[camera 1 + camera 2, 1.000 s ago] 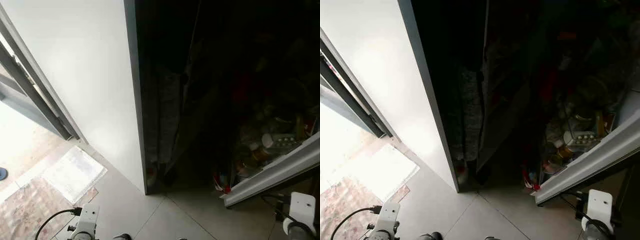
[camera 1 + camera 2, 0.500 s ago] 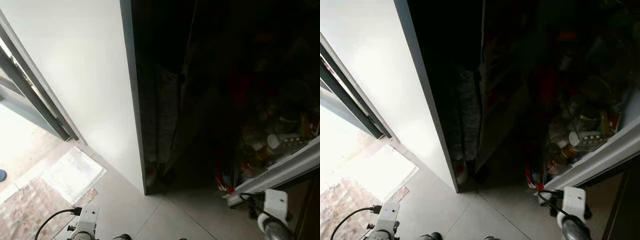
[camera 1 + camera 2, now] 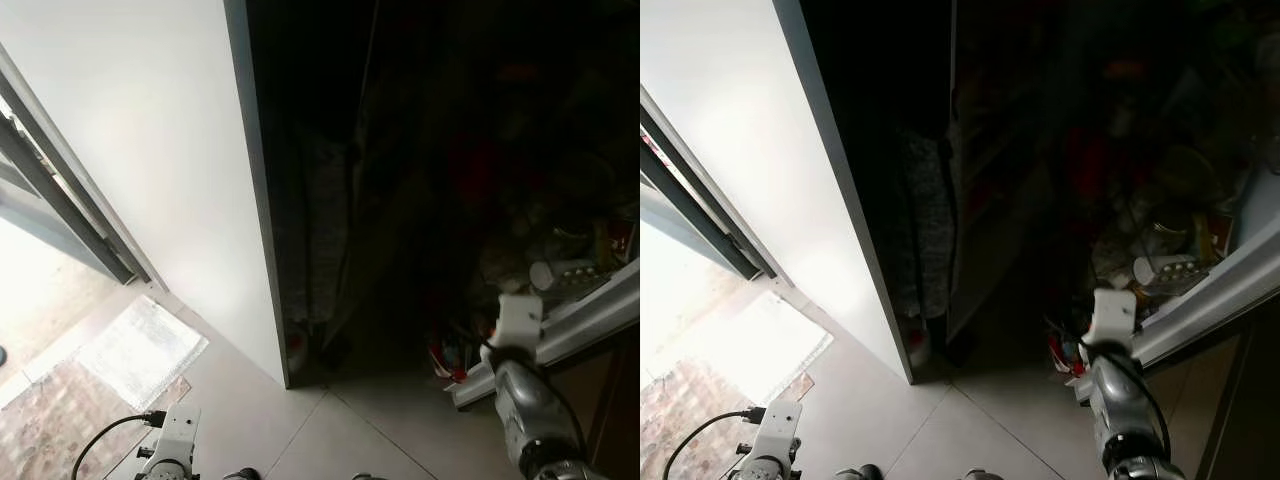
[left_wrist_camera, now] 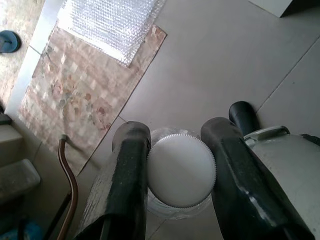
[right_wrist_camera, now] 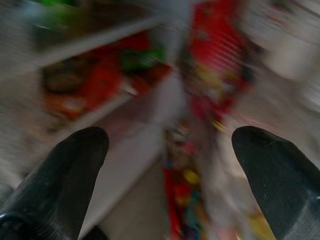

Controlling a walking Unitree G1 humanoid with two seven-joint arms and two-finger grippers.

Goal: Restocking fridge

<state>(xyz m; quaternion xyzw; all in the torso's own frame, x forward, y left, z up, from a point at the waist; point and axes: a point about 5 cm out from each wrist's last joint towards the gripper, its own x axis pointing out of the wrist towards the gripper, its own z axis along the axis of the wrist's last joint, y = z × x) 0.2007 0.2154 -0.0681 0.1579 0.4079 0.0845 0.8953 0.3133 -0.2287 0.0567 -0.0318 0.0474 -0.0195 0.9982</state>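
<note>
The open fridge (image 3: 480,180) stands dark ahead, its white door (image 3: 150,170) swung to my left. Its lower door shelf (image 3: 590,315) at the right holds jars and packets. My right arm (image 3: 525,400) is raised before that shelf. In the right wrist view my right gripper (image 5: 170,150) is open, its two black fingertips (image 5: 75,150) wide apart before blurred shelves of red and green packs (image 5: 215,55). In the left wrist view my left gripper (image 4: 180,172) is shut on a clear jar with a white ribbed lid (image 4: 181,169), held low over the tiled floor.
Pale floor tiles (image 3: 350,440) run up to the fridge. A patterned mat (image 4: 85,95) with a sheet of bubble wrap (image 4: 110,20) lies at my left by a sliding door frame (image 3: 60,200). My left wrist (image 3: 172,450) with its black cable is at the lower edge.
My right arm has risen from the lower right corner and swung inward, up toward the fridge door shelf. The view has shifted slightly. The left arm stays low.
</note>
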